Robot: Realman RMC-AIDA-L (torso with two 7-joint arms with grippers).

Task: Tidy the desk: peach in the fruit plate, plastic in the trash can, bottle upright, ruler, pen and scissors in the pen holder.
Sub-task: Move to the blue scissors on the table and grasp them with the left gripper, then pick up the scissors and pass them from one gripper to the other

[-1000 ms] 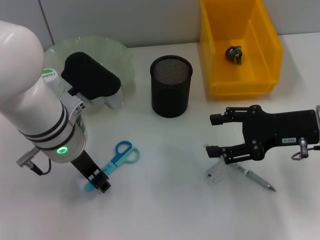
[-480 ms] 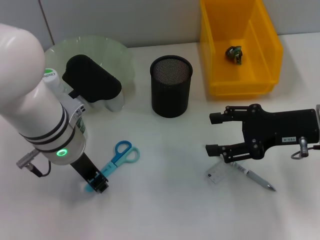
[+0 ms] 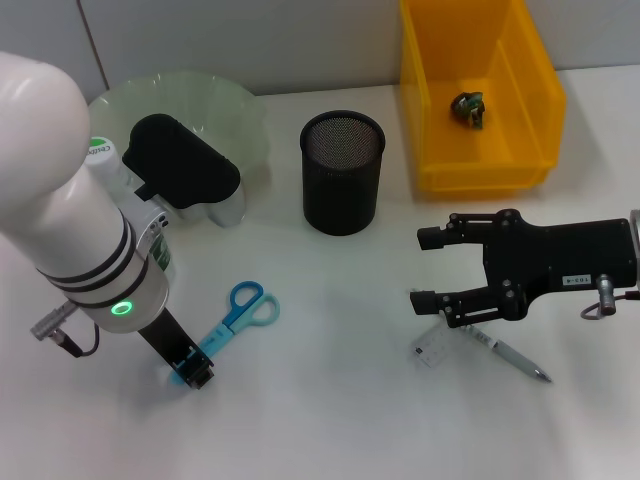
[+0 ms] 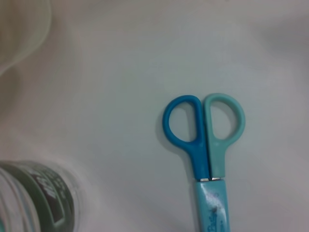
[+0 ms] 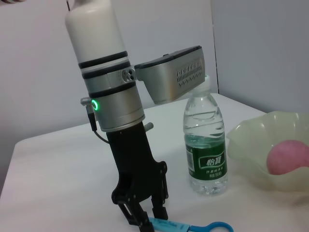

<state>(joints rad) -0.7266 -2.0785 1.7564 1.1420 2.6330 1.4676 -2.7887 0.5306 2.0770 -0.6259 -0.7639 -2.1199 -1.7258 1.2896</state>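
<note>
The blue and teal scissors lie flat on the white desk; their handles show right of centre in the left wrist view. My left gripper is down at their blade end, its fingers open on either side of the sheath. My right gripper is open and empty, hovering well above the desk near a grey pen and a small clear flat piece. The water bottle stands upright. The peach lies in the green plate. A crumpled bit of plastic lies in the yellow bin.
The black mesh pen holder stands at the middle back, between the green plate and the yellow bin. The bottle's cap shows beside my left arm, close to the plate. White desk stretches along the front.
My left gripper has shifted slightly along the scissors' blade end towards the front left. The scissors, the pen and my right gripper have not moved.
</note>
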